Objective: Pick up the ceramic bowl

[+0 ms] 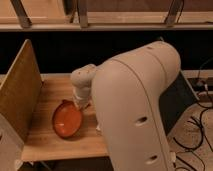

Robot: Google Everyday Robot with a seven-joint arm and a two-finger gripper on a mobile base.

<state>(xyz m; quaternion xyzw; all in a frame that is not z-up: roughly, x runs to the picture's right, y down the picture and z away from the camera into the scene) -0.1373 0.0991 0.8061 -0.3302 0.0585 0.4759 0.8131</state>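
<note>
The ceramic bowl (67, 119) is a wide, shallow orange-red dish with a darker rim. It sits tilted near the front left of the wooden table (55, 142). My gripper (80, 106) reaches down at the bowl's right rim, below the white wrist (82, 82). The large white arm (135, 105) hides the right part of the table and most of the gripper.
A wooden side panel (20, 95) stands at the table's left edge. A dark panel (177, 100) stands at the right behind the arm. Cables (200, 130) lie on the floor at the right. A metal rail (100, 25) runs along the back.
</note>
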